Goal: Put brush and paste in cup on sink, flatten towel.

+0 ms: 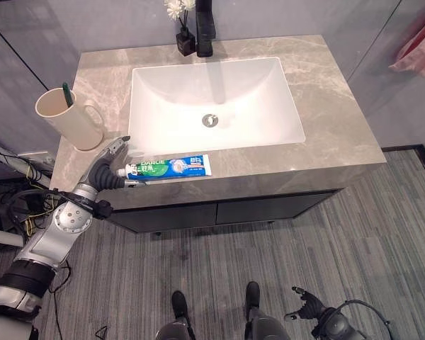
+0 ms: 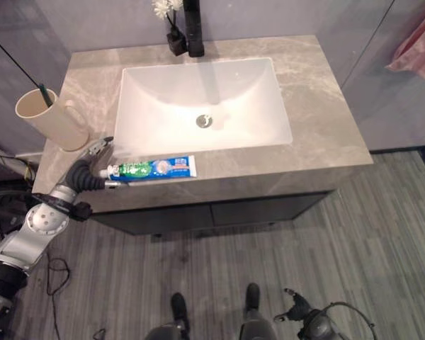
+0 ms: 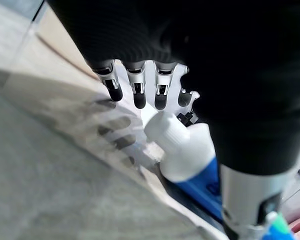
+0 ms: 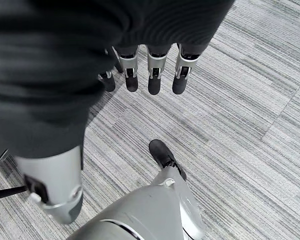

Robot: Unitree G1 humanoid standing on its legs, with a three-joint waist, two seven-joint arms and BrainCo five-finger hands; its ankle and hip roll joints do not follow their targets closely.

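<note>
Left eye view has the left hand (image 1: 110, 160) at the paste (image 1: 171, 167) cap end on the bench (image 1: 326, 106) front edge, fingers (image 3: 139, 95) loosely apart, probably lining up a grab (brush (image 1: 67, 94) already sits in the cup (image 1: 69, 116)).

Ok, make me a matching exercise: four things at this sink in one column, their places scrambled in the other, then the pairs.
1. cup
2. toothpaste tube
3. left hand
4. right hand

A. low over the floor
B. front edge of the counter, lying flat
C. counter's left end, a brush standing in it
D. at the tube's cap end

Pairs: 1-C, 2-B, 3-D, 4-A
</note>
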